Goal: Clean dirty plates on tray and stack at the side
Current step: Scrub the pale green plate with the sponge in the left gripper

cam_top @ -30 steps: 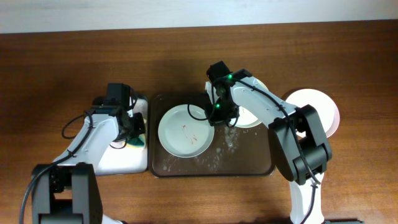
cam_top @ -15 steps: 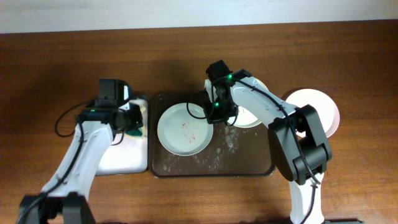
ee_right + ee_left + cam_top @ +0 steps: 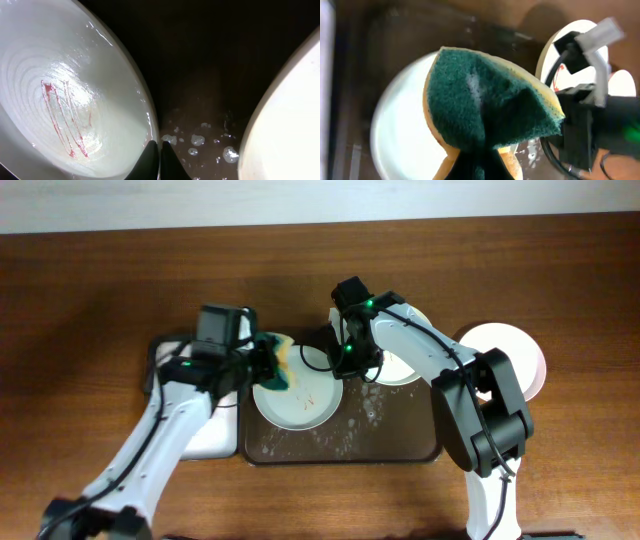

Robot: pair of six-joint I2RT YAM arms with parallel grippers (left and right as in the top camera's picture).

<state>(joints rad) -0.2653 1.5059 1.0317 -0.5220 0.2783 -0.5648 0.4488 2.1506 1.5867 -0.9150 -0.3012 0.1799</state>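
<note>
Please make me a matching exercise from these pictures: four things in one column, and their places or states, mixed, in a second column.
Things:
1. sponge
2. streaked plate
3. far-right plate
4. right gripper

Places or states:
a. on the table, right of the tray
b. pinching a plate's rim
c. held in the left gripper
d. on the tray, red marks inside

Pairs: 1-c, 2-d, 3-a, 4-b
</note>
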